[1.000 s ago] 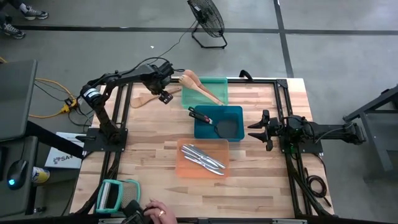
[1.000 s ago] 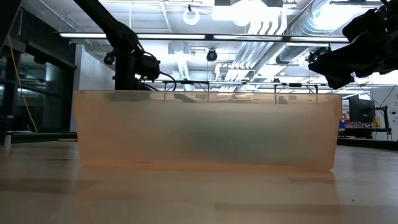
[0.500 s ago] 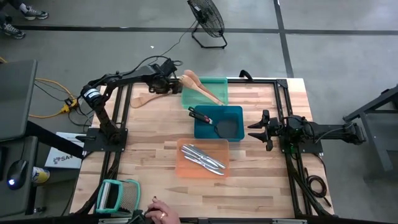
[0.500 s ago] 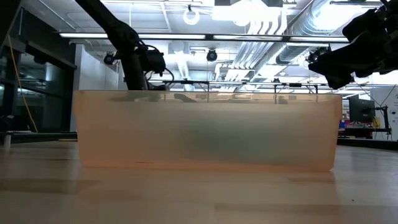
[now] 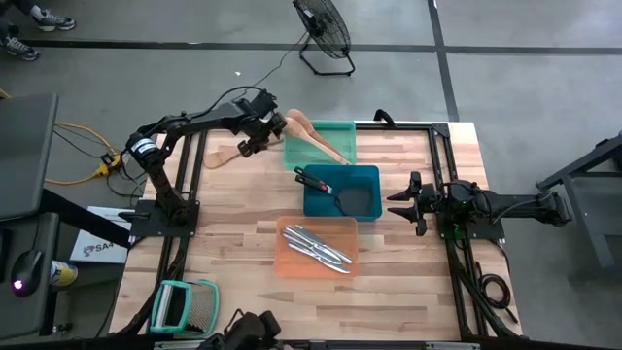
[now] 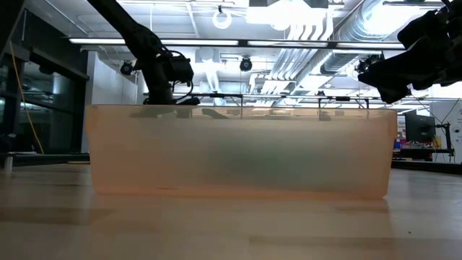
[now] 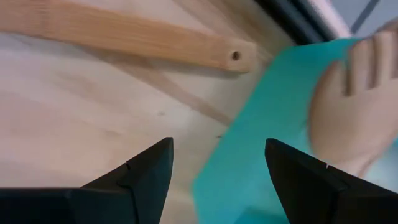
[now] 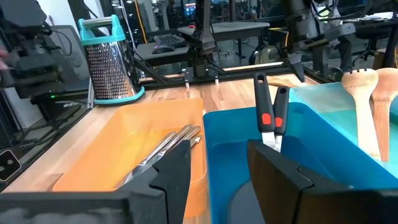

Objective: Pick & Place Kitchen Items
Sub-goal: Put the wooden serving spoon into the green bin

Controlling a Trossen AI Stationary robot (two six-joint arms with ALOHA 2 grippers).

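My left gripper [image 5: 256,141] is open and empty at the far left of the table. It hovers over the handle end of a pale wooden spatula [image 5: 225,156] that lies flat on the table, next to the green tray [image 5: 335,131]. In the left wrist view the handle's holed end [image 7: 235,56] lies beyond my open fingers, and the green tray [image 7: 261,149] holds a wooden spoon [image 7: 348,112]. Black spatulas [image 5: 321,183] lie in the blue tray [image 5: 364,175]. Silver knives [image 5: 319,246] lie in the orange tray [image 5: 292,262]. My right gripper [image 5: 397,202] waits open at the right.
A teal-framed grater [image 5: 180,306] stands at the near left corner and also shows in the right wrist view [image 8: 109,59]. The orange tray's wall [image 6: 238,152] fills the low view. A fan [image 5: 326,34] stands on the floor beyond the far edge.
My left gripper has shifted a little toward the green tray and turned, staying open near the wooden spatula's handle end. A person's hand at the table's near edge has drawn back out of view.
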